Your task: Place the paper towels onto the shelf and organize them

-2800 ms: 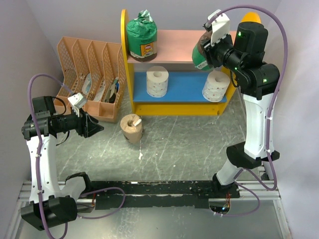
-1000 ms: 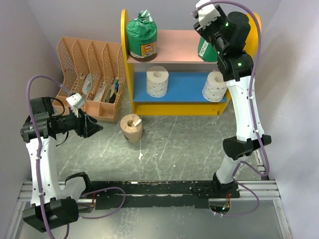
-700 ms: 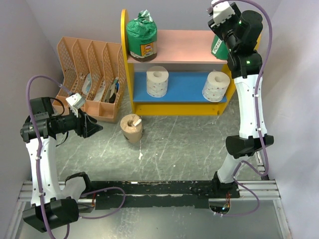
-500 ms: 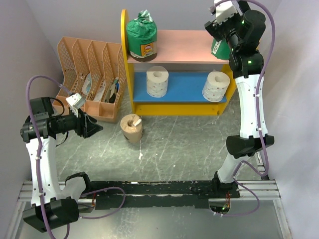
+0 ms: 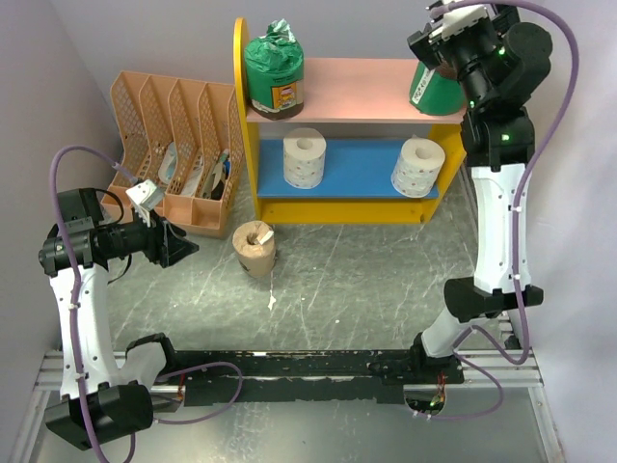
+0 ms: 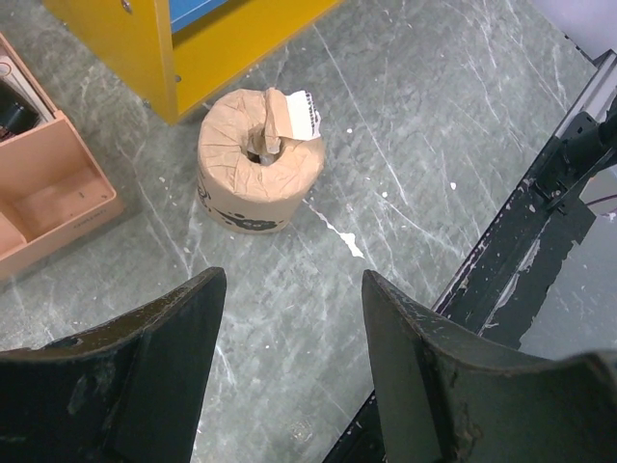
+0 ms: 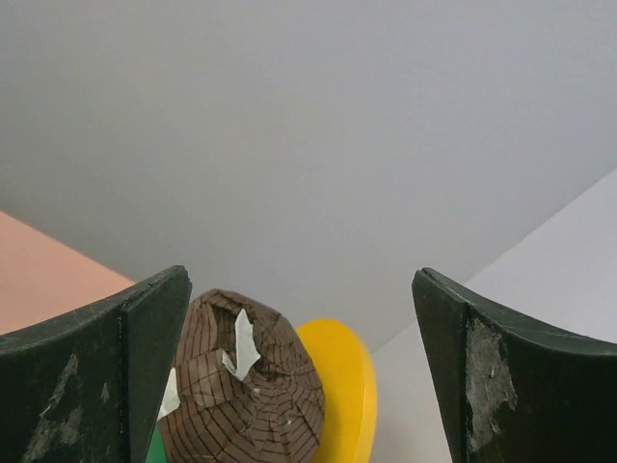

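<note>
The shelf (image 5: 347, 87) has yellow side panels, a pink upper board and a blue lower board. One green-wrapped paper towel roll (image 5: 274, 66) stands at the upper board's left end. Another (image 5: 434, 92) leans at its right end, with its brown top (image 7: 246, 386) low between my right gripper's fingers. My right gripper (image 5: 453, 29) (image 7: 301, 367) hangs open just above that roll, apart from it. Two white rolls (image 5: 305, 157) (image 5: 417, 166) stand on the blue board. A tan roll (image 5: 254, 247) (image 6: 260, 159) sits on the table before the shelf. My left gripper (image 5: 183, 246) (image 6: 294, 367) is open, left of it and empty.
A peach slotted file organizer (image 5: 174, 145) (image 6: 48, 193) stands left of the shelf with items in its slots. A black rail (image 5: 308, 371) (image 6: 559, 193) runs along the near table edge. Grey walls close in behind and on both sides. The yellow side panel (image 7: 342, 386) lies behind the right-hand roll.
My right gripper has opened and let go of the green-wrapped roll on the right end of the upper board, then shifted right. The left arm has stayed put.
</note>
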You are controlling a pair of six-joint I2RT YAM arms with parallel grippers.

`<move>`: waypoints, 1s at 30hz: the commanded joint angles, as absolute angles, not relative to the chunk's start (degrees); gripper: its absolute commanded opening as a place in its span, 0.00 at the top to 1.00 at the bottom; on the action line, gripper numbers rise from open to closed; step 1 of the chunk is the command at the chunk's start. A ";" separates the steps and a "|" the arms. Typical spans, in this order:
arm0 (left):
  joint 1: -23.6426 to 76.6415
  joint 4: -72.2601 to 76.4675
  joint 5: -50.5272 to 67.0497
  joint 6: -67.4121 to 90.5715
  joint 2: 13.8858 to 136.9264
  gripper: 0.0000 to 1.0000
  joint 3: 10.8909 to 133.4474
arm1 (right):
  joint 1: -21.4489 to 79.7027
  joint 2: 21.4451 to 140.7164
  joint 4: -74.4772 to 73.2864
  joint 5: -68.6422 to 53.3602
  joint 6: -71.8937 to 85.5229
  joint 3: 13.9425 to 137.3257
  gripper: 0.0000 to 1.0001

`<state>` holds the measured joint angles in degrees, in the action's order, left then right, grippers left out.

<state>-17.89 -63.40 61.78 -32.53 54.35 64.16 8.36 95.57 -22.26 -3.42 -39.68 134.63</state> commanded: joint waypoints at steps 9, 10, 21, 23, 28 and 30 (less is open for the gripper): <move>-18.56 -62.11 62.64 -32.98 54.49 0.30 64.86 | 10.16 90.45 -41.58 -22.92 -37.65 138.51 0.00; -18.66 -61.95 62.54 -32.80 54.55 0.30 64.79 | 10.56 89.64 -47.91 -27.50 -40.92 137.80 0.00; -18.76 -59.49 60.72 -30.12 54.99 0.29 63.89 | 26.11 79.30 -78.80 -40.08 -68.59 106.49 0.00; -18.80 -58.58 59.82 -28.76 54.94 0.28 63.58 | 29.28 78.27 -78.66 -35.63 -70.32 98.73 0.00; -18.82 -59.27 57.99 -29.87 55.72 0.25 63.73 | 31.21 75.06 -73.57 -32.61 -73.16 86.66 0.00; -17.74 -63.11 55.50 -33.51 58.56 0.20 66.34 | 31.16 73.26 -69.18 -29.61 -71.99 81.39 0.00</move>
